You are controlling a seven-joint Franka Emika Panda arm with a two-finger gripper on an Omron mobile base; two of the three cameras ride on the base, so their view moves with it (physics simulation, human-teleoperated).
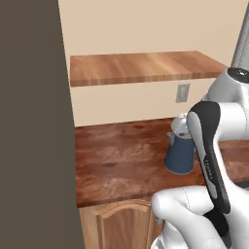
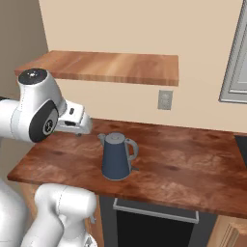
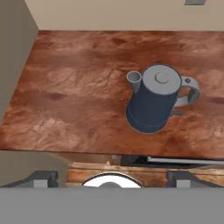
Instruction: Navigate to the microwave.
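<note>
Reddish-brown wood grain covers the desk point(image 2: 193, 169), which runs along a beige wall under a floating wooden shelf point(image 2: 111, 67) of the same tone. A dark blue kettle point(image 2: 116, 155) with a grey lid, spout and handle stands upright near the middle of the desk, closer to its front edge than to the wall. In the hand view the kettle point(image 3: 154, 103) is seen from above — spout toward the left of that picture, handle loop toward the right.

A grey wall outlet point(image 2: 165, 100) sits on the wall between shelf and desk, above and behind the kettle. A tall dark grey-brown panel point(image 1: 34, 126) closes off the desk's left end. Below the desk are a light wooden cabinet door point(image 1: 116, 226) and, to its right, a dark appliance front with a grey bar handle point(image 2: 154, 210). A grey framed panel point(image 2: 235, 62) hangs on the wall at the far right.

The end effector point(image 3: 111, 178) is above the desk's front edge, well apart from the kettle; its two dark fingertips point(image 3: 41, 178) stand wide apart with nothing between them.

No wide black box with a glass door and keypad can be made out in these views, so the microwave's place cannot be told.
</note>
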